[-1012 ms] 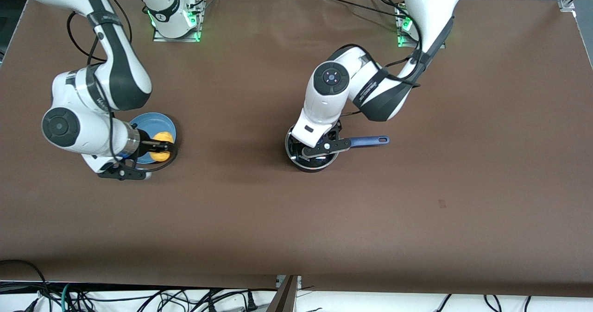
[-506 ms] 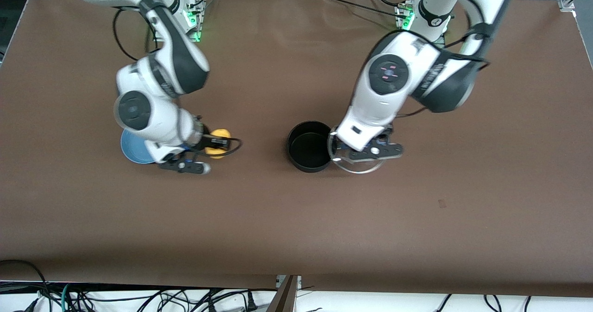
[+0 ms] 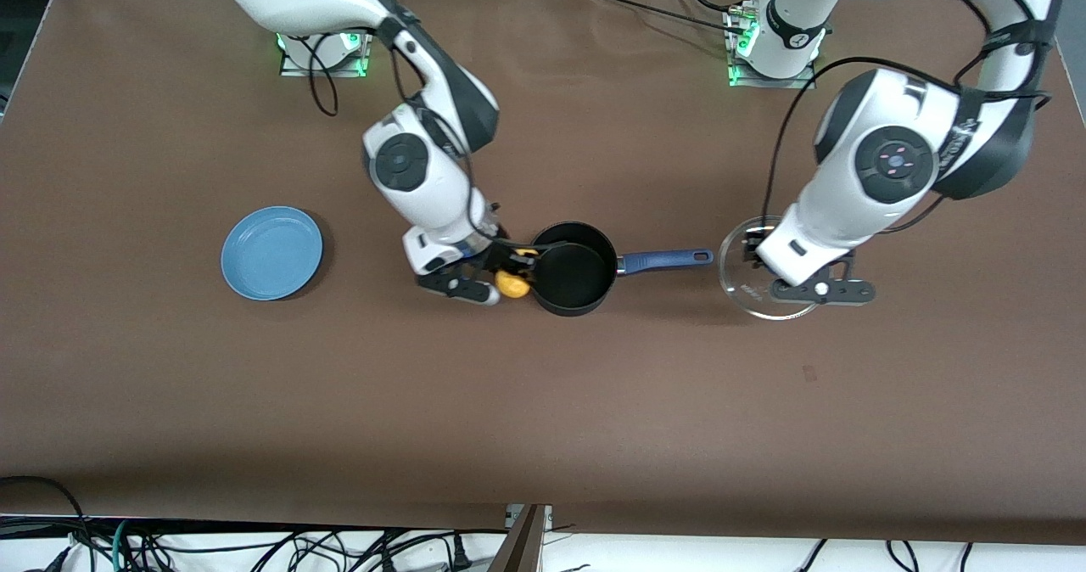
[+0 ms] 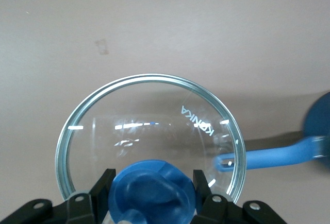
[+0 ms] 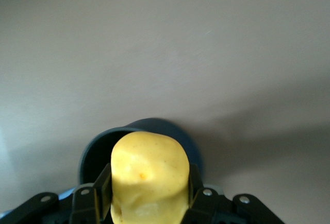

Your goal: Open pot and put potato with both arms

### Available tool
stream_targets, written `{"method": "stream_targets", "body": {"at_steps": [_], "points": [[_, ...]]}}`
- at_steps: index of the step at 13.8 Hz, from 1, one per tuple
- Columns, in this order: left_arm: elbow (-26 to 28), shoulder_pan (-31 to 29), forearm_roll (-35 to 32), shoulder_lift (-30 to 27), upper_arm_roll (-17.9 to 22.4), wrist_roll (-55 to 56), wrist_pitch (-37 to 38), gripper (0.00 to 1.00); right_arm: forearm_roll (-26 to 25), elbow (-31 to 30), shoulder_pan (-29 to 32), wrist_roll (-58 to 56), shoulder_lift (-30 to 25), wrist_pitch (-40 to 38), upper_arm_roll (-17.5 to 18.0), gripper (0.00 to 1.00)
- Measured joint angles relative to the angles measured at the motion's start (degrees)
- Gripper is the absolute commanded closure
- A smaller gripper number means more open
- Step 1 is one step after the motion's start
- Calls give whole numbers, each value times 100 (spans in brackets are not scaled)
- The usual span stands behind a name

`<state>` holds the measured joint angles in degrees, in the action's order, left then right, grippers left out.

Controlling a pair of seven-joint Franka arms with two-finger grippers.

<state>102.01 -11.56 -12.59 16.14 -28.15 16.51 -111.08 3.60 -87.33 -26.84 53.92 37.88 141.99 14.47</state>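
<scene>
Carrying the lumpy yellow-orange potato (image 3: 513, 283), the right hand (image 3: 512, 271) is hanging over the rim of the small round black saucepan (image 3: 572, 268) at the edge toward the right arm's end of the bench, fingers pinching the potato from both sides. The saucepan is sitting open, its long blue handle (image 3: 663, 259) pointing toward the left arm's end. Just off that handle's tip, the left hand (image 3: 793, 288) is gripping the blue knob (image 4: 153, 193) of the round clear glass lid (image 4: 149, 131) above the brown bench (image 3: 543, 402). The risk, to my eye: letting go now, with the potato over the rim rather than the middle, could be bouncing it off onto the bench. The lid, lowered carelessly, could be clipping the handle tip.
</scene>
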Motion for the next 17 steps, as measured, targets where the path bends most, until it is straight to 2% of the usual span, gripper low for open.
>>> {"method": "stream_targets", "body": {"at_steps": [3, 5, 6, 7, 8, 9, 10, 11, 14, 17], "points": [[1012, -583, 5, -43, 1, -591, -1179, 100, -2, 75, -404, 286, 263, 242, -8, 62], [1282, -788, 4, 307, 11, -680, -1655, 100, -89, 88, -507, 290, 356, 241, -13, 60], [1308, -911, -3, 519, 15, -704, -1858, 100, -175, 89, -535, 290, 402, 241, -15, 54], [1306, -1048, -34, 710, 20, -783, -2101, 100, -227, 92, -556, 290, 447, 241, -20, 32], [1294, -1165, -108, 867, 24, -859, -2298, 100, -246, 93, -571, 290, 494, 241, -23, 0], [1265, -1243, -206, 1007, 26, -895, -2401, 100, -258, 93, -581, 290, 529, 241, -24, 0], [1212, -1276, -308, 1143, 37, -895, -2420, 78, -273, 94, -587, 290, 549, 241, -24, 0], [1153, -1282, -351, 1277, 60, -894, -2424, 2, -280, 97, -588, 290, 553, 241, -25, 0], [874, -1284, -706, 1647, 169, -900, -2448, 0, -324, 260, -585, 279, 546, -154, -58, 0], [694, -1287, -1011, 1690, 180, -900, -2446, 0, -490, 1064, -525, -41, 493, -1607, -253, 0]]}}
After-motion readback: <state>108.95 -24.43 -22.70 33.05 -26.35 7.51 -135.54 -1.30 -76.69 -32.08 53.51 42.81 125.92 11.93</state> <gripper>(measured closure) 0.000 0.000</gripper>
